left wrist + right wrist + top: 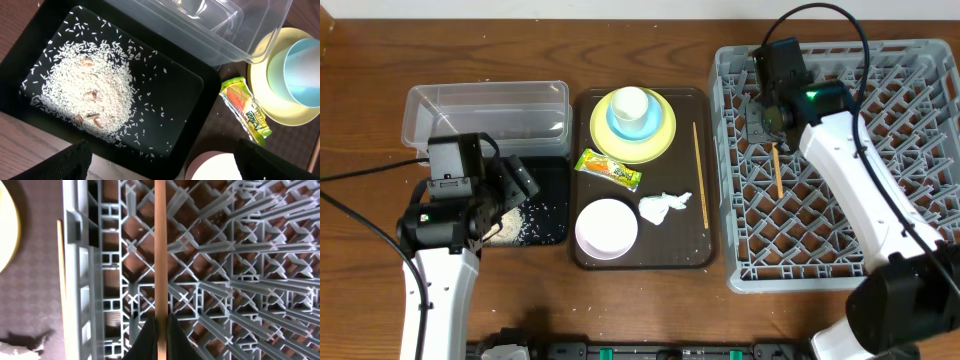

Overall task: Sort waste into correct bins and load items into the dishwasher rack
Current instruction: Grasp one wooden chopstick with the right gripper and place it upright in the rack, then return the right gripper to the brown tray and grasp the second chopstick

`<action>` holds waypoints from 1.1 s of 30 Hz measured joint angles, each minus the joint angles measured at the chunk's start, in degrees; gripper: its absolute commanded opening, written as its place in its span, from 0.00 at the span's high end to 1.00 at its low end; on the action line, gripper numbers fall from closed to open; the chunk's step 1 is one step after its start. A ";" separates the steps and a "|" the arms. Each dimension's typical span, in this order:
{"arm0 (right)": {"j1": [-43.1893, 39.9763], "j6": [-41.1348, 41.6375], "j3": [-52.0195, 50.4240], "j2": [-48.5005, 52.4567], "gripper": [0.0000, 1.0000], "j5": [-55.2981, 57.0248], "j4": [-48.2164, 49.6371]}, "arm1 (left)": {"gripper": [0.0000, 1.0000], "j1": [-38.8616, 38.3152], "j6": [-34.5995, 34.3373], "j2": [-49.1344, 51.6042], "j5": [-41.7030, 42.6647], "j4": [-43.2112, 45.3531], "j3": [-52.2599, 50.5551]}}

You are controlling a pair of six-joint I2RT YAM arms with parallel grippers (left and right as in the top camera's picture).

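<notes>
From above, we see the left gripper (518, 185) over the black tray (552, 185), which holds the rice scraps (530, 222) and sits just in front of the clear tub (487, 112). We cannot judge its jaws from here. On the brown serving tray (642, 264) the white cup (630, 100) sits in the light blue bowl (645, 122) on the yellow plate (662, 140). The snack wrapper (608, 169), the tissue (664, 207), the white-pinkish bowl (606, 228) and the second chopstick (700, 188) are also on it. The right gripper (769, 135) is over the rear left of the dishwasher rack (880, 250), with the held chopstick (777, 172) lying along the grid.

The left wrist view settles the left jaws. The two dark fingers (75, 160) stand wide apart with nothing between them, above the near edge of the black tray. It also shows brownish bits mixed into the rice heap.

The right wrist view shows the fingertips (145, 340) pinched together on the held chopstick, which runs straight up the frame above the rack's lattice. The second chopstick appears as a thin strip beyond the rack's wall.
</notes>
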 measured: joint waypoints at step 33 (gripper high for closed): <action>12.79 6.25 -0.35 2.80 0.76 -14.38 6.32 | 0.07 0.00 0.00 0.00 0.00 0.00 0.00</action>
